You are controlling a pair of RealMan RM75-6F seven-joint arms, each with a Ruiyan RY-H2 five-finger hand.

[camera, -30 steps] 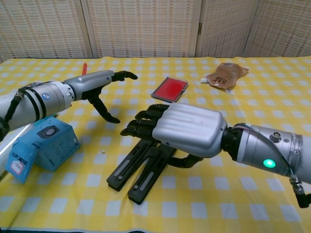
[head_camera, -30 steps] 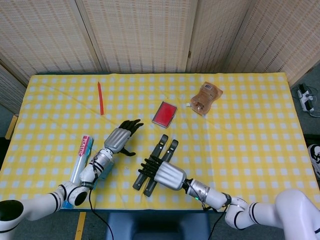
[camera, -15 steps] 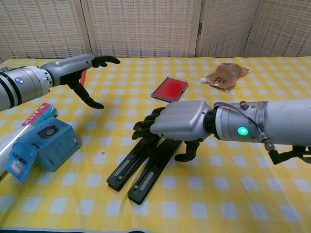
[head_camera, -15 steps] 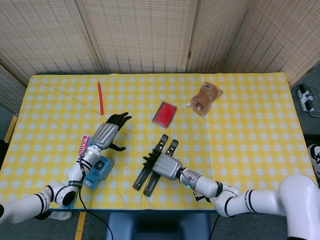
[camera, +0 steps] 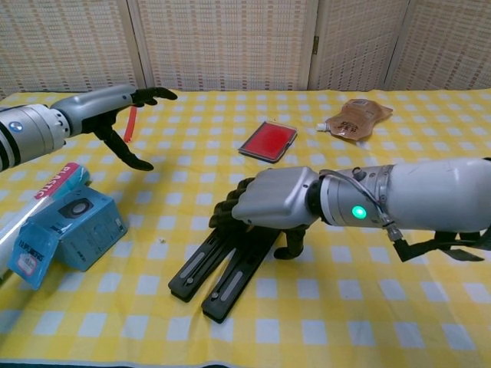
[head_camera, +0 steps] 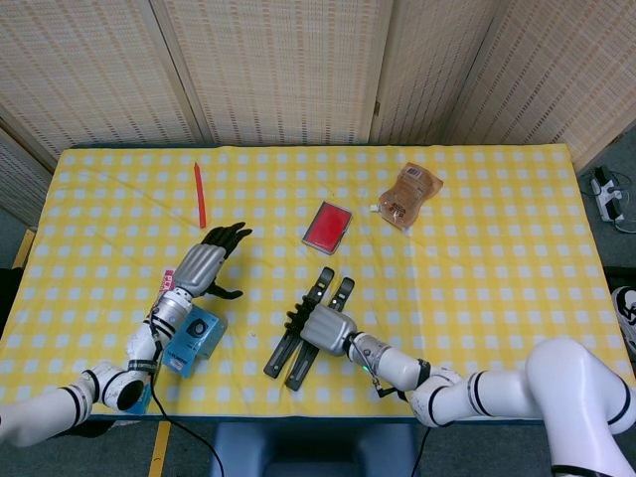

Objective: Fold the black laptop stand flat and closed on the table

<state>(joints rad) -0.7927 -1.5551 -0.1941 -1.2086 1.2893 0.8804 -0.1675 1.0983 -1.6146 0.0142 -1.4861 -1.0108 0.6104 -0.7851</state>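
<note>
The black laptop stand (head_camera: 301,343) (camera: 222,270) lies low on the checked cloth near the front edge, its two bars side by side. My right hand (head_camera: 324,327) (camera: 270,201) is down on its middle, fingers curled over the left bar and thumb against the right bar, hiding that part. My left hand (head_camera: 204,262) (camera: 115,109) hovers off to the left, well apart from the stand, fingers stretched, thumb pointing down, holding nothing.
A blue box (head_camera: 197,337) (camera: 67,222) and a tube (camera: 51,184) lie at the front left under my left forearm. A red pen (head_camera: 199,194), a red card (head_camera: 327,226) (camera: 267,141) and a brown pouch (head_camera: 409,194) (camera: 357,116) lie farther back.
My right hand has come down onto the stand and curled its fingers over it. My left hand has drawn away to the left and farther from the stand.
</note>
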